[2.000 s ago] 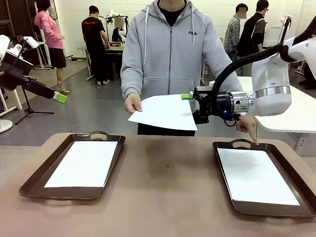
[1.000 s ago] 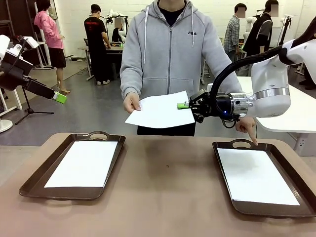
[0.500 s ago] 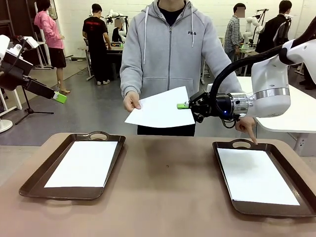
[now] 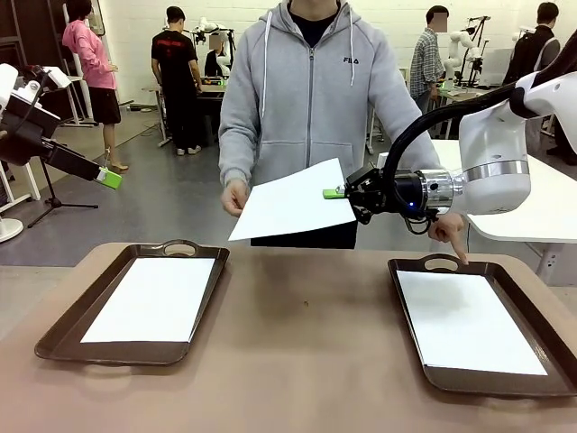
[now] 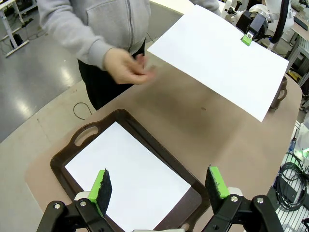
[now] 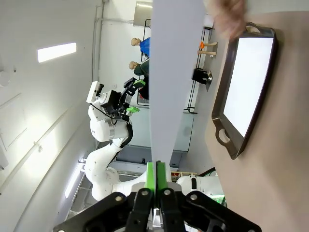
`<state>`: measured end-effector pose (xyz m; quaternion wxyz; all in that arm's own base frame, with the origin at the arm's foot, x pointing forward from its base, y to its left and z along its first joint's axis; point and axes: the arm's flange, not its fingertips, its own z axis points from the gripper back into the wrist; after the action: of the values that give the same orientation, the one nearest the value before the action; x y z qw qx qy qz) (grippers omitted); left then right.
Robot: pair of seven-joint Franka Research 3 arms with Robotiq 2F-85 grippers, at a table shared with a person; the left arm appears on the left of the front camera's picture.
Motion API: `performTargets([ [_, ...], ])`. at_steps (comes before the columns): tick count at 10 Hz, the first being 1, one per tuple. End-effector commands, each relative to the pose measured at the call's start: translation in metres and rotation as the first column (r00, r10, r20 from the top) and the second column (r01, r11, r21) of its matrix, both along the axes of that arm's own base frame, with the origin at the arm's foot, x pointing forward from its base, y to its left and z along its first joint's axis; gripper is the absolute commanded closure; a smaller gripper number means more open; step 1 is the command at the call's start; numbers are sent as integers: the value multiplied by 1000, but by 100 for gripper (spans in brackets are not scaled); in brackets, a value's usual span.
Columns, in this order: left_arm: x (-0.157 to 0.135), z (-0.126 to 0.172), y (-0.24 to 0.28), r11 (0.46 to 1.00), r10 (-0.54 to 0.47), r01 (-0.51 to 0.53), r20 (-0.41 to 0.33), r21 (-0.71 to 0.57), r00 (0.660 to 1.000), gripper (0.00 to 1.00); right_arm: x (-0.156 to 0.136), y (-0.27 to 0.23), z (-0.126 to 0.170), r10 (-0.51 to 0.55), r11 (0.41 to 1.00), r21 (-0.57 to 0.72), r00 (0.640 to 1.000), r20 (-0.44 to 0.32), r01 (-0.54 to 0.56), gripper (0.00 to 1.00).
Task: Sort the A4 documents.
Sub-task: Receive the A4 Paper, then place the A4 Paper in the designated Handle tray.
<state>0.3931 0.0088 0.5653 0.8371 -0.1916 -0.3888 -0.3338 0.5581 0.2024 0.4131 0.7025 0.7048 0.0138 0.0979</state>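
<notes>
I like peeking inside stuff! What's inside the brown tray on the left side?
A white paper sheet lies flat inside the left tray, covering most of its floor. A strip of brown shows around it. Whether more sheets lie beneath it can't be seen, because the top sheet covers them.

You see two dark brown trays (image 4: 54,336) (image 4: 550,347) well apart on a tan table (image 4: 297,361), with a grey-hooded person (image 4: 311,90) behind.
</notes>
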Motion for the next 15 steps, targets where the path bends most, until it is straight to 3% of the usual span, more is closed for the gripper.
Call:
performTargets([
  [1,0,-1,0,1000,9,-9,10,2,1000,0,1,0,-1,-7,1000,-5,1000,0,7,100],
  [8,0,-1,0,1000,9,-9,10,2,1000,0,0,0,0,0,1000,0,1000,0,0,99],
  [11,0,-1,0,1000,9,-9,10,2,1000,0,-35,-20,43,139,984,-116,989,38,-134,99],
  [15,0,-1,0,1000,9,-9,10,2,1000,0,-50,-83,49,267,922,-300,963,33,-245,99],
])
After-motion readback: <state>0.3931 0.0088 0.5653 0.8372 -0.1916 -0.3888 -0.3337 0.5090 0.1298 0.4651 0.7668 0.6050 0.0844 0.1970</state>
